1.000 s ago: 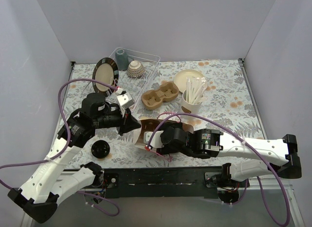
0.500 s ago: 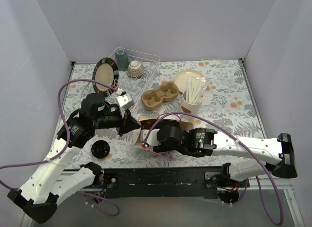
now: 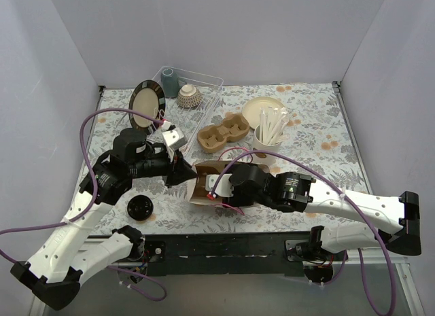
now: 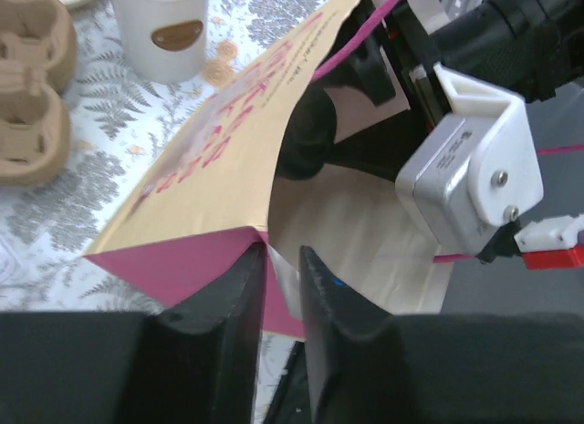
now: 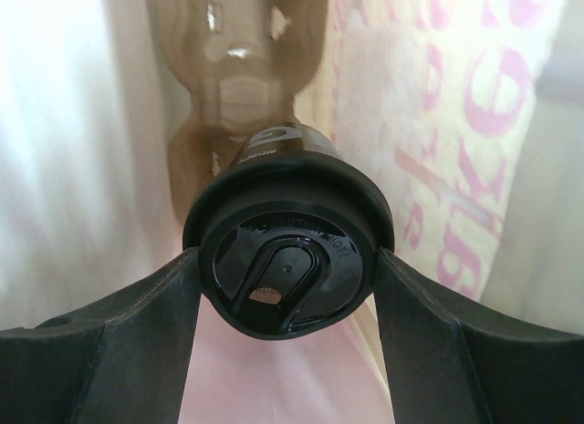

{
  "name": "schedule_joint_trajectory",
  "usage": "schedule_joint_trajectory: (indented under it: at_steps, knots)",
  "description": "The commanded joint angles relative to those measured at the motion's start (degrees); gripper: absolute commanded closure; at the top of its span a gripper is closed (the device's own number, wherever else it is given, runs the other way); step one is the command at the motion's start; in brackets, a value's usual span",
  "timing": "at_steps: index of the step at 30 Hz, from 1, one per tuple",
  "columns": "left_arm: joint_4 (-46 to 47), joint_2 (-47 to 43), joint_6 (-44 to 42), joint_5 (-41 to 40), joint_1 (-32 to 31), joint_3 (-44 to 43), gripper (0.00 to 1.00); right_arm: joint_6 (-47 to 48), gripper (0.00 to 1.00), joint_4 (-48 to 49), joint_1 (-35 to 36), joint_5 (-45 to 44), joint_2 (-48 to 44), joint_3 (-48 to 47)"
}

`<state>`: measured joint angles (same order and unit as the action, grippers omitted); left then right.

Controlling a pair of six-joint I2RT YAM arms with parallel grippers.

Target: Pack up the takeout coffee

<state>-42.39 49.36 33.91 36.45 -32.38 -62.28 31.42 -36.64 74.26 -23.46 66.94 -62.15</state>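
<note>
Right gripper [image 5: 286,278] held black-lidded cup [image 5: 287,246] between spread jaws, cup inside bag [image 4: 210,169] on table [image 3: 312,126]; left gripper [image 4: 283,283] narrow, pinched bag's rim, bag mouth open toward right arm; carrier [image 3: 223,132] near, behind bag

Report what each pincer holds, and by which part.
Left pincer pinches the bag at its mouth's rim. Right pincer grips a cup by its lid, inside the bag.

From above, the paper bag [image 3: 198,183] hides the tips of the right tool [image 5: 286,283] and its lidded cup [image 5: 288,246].
</note>
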Motion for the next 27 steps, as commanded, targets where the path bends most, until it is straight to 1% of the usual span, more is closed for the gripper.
schedule_joint_trajectory:
  at_steps: [1,3,4,5,9,10,13,14,17,20,22,24,26,27]
  knots:
    - [0.82,1.52,3.53,-4.36,-0.05,-5.48,0.7,0.75,0.53,0.87,0.01,3.68,1.18,-1.13]
    - [-0.4,2.31,3.0,-6.98,-0.05,-6.88,0.64,0.66,0.54,1.31,0.1,4.21,1.79,-1.39]
    - [-0.93,2.75,2.05,-7.61,-0.05,-7.32,0.57,0.66,0.54,1.4,0.01,4.48,1.97,-1.39]
    - [-1.55,3.02,1.25,-7.71,-0.05,-7.68,0.54,0.57,0.55,1.4,0.01,4.57,2.14,-1.48]
    - [-2.87,4.33,-1.91,-7.01,-0.05,-8.21,0.49,0.92,0.55,1.84,0.01,4.92,2.06,-1.48]
    - [-2.7,4.25,-3.14,-4.83,-0.05,-8.21,0.48,0.92,0.55,1.66,0.1,4.66,2.32,-1.74]
    - [-1.29,3.64,-4.64,-1.57,-0.14,-7.33,0.47,0.92,0.55,1.93,0.01,4.39,2.23,-1.92]
    - [-1.03,3.63,-6.47,0.1,-0.05,-6.72,0.46,0.92,0.55,1.84,0.01,4.48,2.15,-1.84]
    - [-0.41,4.68,-9.29,-2.15,-0.05,-6.62,0.46,0.49,0.55,1.75,0.1,4.57,1.97,-1.92]
    - [0.03,7.05,-11.49,-2.61,-0.05,-7.41,0.46,0.13,0.56,1.75,0.27,4.83,1.36,-1.4]
    - [0.47,8.02,-11.24,-2.26,-0.05,-7.94,0.46,0.05,0.56,1.84,0.27,4.92,0.92,-1.04]
    - [-1.19,9.61,-9.4,-3.39,-0.05,-9.86,0.48,-0.22,0.56,1.31,0.45,4.39,0.83,-1.3]
    - [-2.25,9.26,-8.08,-4.62,-0.05,-10.14,0.48,-1.01,0.56,0.87,0.36,4.04,0.74,-1.4]
    - [-2.69,7.61,-7.46,-6.11,-0.05,-9.27,0.46,-1.27,0.56,0.96,0.45,4.04,0.39,-0.96]
